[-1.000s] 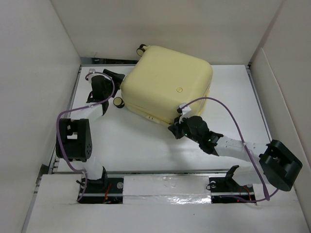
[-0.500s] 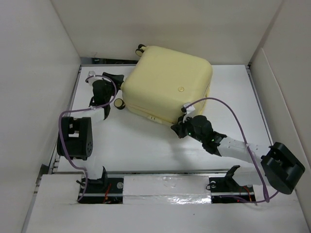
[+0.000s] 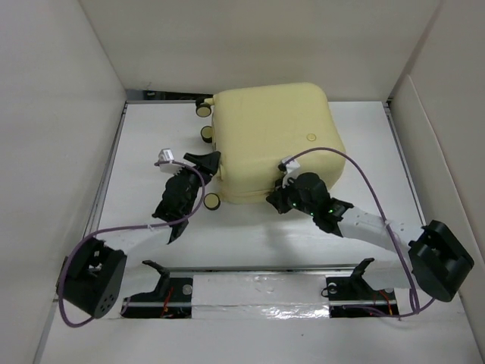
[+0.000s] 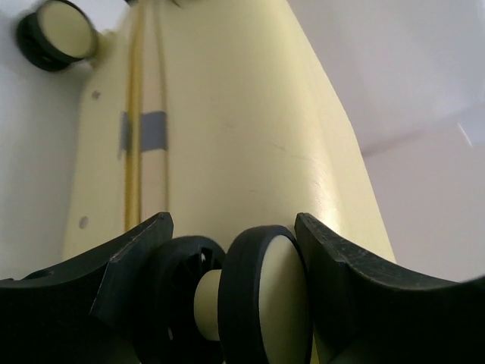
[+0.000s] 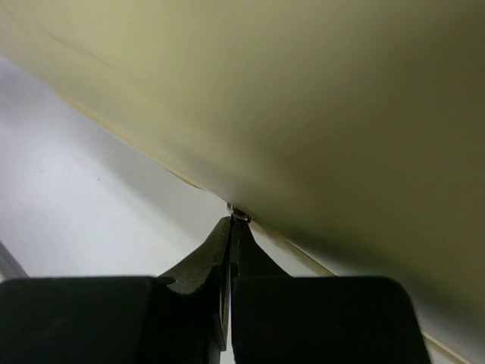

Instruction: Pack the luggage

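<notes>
The luggage (image 3: 273, 136) lies closed on the white table, its pale-yellow shell up and its caster wheels on the left side. My left gripper (image 3: 203, 196) is at its near-left corner. In the left wrist view the left gripper (image 4: 233, 227) is shut on a cream-and-black caster wheel (image 4: 261, 296), one jaw against each side. The shell (image 4: 227, 114) rises behind it, with another wheel (image 4: 57, 34) at the far end. My right gripper (image 3: 274, 199) is at the near edge. The right wrist view shows the right gripper (image 5: 235, 221) shut on the small metal zipper pull (image 5: 239, 214) under the shell (image 5: 303, 98).
White walls close the table in on the left (image 3: 68, 121), back and right (image 3: 443, 152). Two more caster wheels (image 3: 204, 121) stick out at the luggage's far-left side. The arm bases and a metal rail (image 3: 258, 292) run along the near edge.
The luggage has turned and now sits squarer to the table. My left gripper closed on the near-left wheel and pulled it toward the near side. The right gripper stayed shut at the zipper.
</notes>
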You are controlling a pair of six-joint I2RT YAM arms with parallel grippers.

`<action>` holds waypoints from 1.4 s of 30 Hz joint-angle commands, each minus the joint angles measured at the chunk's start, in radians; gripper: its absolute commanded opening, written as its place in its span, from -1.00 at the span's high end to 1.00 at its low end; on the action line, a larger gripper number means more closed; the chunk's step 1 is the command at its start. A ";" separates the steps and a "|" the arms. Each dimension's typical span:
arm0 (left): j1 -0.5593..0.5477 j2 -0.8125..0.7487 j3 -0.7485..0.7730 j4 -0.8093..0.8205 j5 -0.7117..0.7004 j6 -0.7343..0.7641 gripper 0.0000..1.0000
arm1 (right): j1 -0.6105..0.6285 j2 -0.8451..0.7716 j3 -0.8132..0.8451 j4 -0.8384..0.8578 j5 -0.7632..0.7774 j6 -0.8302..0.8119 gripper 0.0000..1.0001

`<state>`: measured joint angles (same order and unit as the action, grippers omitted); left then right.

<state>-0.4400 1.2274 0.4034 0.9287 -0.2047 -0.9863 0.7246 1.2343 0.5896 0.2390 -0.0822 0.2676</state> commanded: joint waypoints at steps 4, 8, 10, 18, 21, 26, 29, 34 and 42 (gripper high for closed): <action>-0.293 -0.167 -0.048 -0.195 0.174 0.126 1.00 | 0.258 0.173 0.197 0.137 -0.065 -0.004 1.00; -0.315 -0.226 0.003 -0.316 0.304 0.150 1.00 | 0.325 0.234 0.205 0.198 -0.068 0.013 1.00; -0.315 -0.227 0.044 -0.399 0.404 0.179 1.00 | 0.334 0.229 0.185 0.229 -0.103 0.021 1.00; -0.503 -0.154 0.141 -0.430 0.467 0.161 1.00 | 0.297 0.166 -0.005 0.497 -0.045 0.056 1.00; -0.558 -0.077 0.224 -0.421 0.446 0.169 1.00 | 0.259 0.072 -0.091 0.496 -0.041 0.096 1.00; -0.643 0.038 0.307 -0.377 0.447 0.161 1.00 | 0.129 -0.192 -0.148 0.219 0.016 0.064 1.00; -0.690 0.128 0.363 -0.354 0.469 0.158 1.00 | 0.023 -0.354 -0.190 0.055 0.024 0.051 1.00; -0.726 0.182 0.459 -0.424 0.383 0.241 -0.17 | -0.114 -0.561 -0.255 -0.061 0.028 0.077 1.00; -0.620 -0.024 0.500 -0.707 0.093 0.403 -0.64 | -0.192 -0.684 -0.307 -0.084 0.024 0.107 1.00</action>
<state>-1.1191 1.3380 0.8520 0.3187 0.0257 -0.6765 0.5549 0.5747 0.2600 0.0063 -0.1013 0.3595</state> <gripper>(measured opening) 0.818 0.014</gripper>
